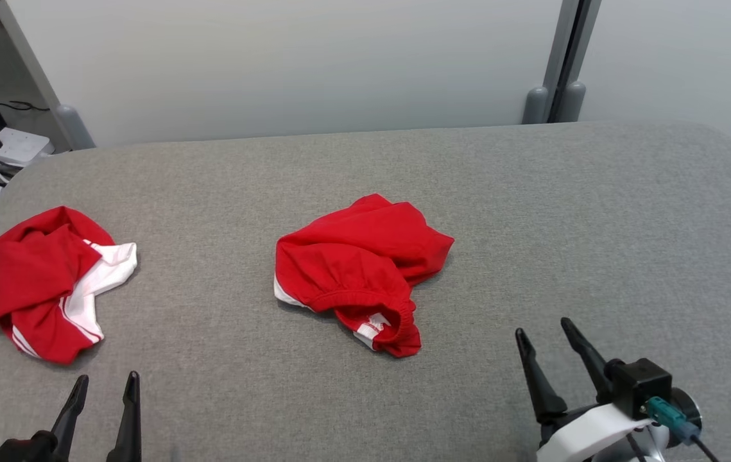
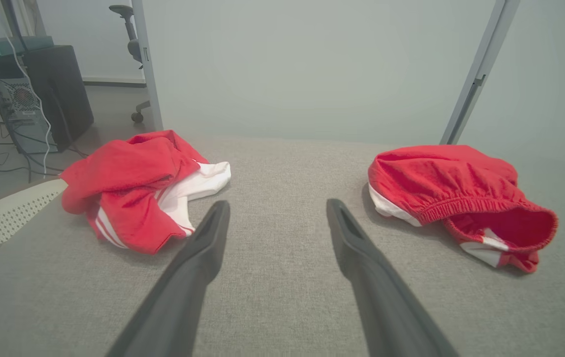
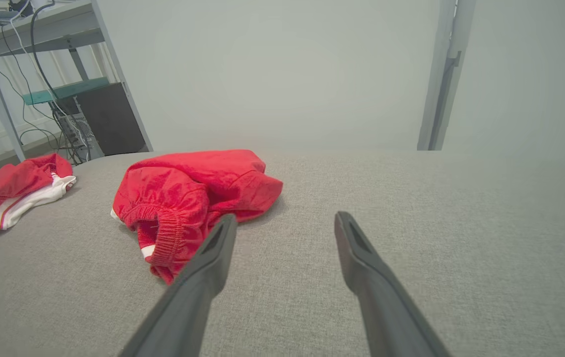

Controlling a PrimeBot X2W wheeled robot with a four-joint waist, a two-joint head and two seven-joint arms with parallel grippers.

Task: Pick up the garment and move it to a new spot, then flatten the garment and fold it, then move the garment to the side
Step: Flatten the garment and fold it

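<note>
Head view: red shorts (image 1: pixel 359 273) lie crumpled mid-frame. Left gripper (image 1: pixel 107 378), lower left, and right gripper (image 1: pixel 542 327), lower right, point forward, jaws open.

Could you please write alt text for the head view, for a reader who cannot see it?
A crumpled red garment lies in the middle of a grey fabric-covered table, with a second red-and-white garment bunched near its left edge. The left gripper at lower left and the right gripper at lower right are open, touching neither.
</note>
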